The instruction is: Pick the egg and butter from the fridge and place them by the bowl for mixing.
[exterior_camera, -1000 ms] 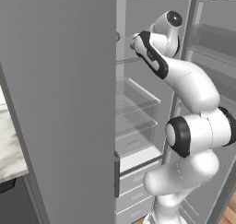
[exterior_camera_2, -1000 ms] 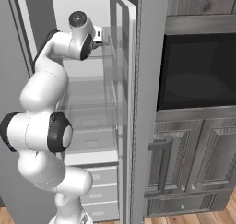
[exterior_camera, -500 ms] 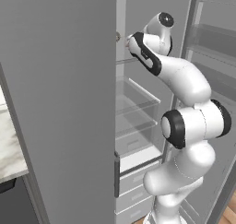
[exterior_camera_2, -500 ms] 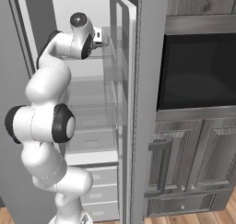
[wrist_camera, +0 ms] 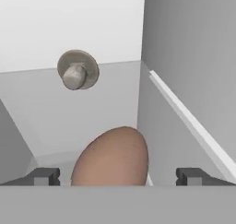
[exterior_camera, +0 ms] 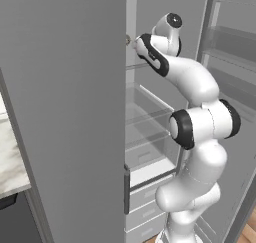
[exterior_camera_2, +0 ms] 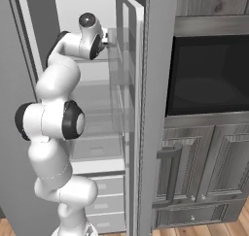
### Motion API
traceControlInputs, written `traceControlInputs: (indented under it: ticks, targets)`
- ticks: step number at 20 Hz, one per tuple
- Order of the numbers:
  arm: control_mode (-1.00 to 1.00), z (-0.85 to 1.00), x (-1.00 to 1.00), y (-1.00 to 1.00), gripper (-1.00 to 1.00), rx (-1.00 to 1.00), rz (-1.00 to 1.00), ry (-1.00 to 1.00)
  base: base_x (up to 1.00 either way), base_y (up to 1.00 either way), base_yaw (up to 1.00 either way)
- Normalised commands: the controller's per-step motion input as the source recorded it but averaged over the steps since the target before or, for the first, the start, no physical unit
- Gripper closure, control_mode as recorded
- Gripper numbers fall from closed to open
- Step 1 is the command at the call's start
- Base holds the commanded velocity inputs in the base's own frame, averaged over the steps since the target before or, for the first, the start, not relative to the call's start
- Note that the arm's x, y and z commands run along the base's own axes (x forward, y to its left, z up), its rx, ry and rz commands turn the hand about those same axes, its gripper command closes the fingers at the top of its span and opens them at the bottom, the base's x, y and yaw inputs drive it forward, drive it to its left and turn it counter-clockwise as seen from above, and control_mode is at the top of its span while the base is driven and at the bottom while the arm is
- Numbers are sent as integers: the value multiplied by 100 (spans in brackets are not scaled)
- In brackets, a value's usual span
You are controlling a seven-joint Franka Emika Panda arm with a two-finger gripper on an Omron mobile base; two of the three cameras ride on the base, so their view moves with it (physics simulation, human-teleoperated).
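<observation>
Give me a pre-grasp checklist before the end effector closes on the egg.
1. End effector open: ok, tips stand wide apart.
2. Egg between the tips: ok, centred in the hand view.
3. Fingers clear of the egg: ok, a gap shows on each side.
4. Fridge door open for the arm: ok.
5. Mushroom on the shelf out of the way: ok, well behind the egg.
6. Tips deep enough around the egg: cannot tell.
</observation>
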Motion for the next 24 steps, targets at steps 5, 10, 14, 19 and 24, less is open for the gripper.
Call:
traceControlInputs:
  ticks: [5, 10, 14, 19, 24]
  targets:
    - [-100, -2, 38, 0, -100, 0, 2, 6, 0, 0, 0]
    - [-100, -2, 19, 0, -100, 0, 1, 3, 0, 0, 0]
    - [-100, -21, 0, 0, -100, 0, 1, 0, 0, 0, 0]
    - [-100, -33, -4, 0, -100, 0, 2, 0, 0, 0, 0]
    - [-100, -1, 0, 1, -100, 0, 0, 1, 0, 0, 0]
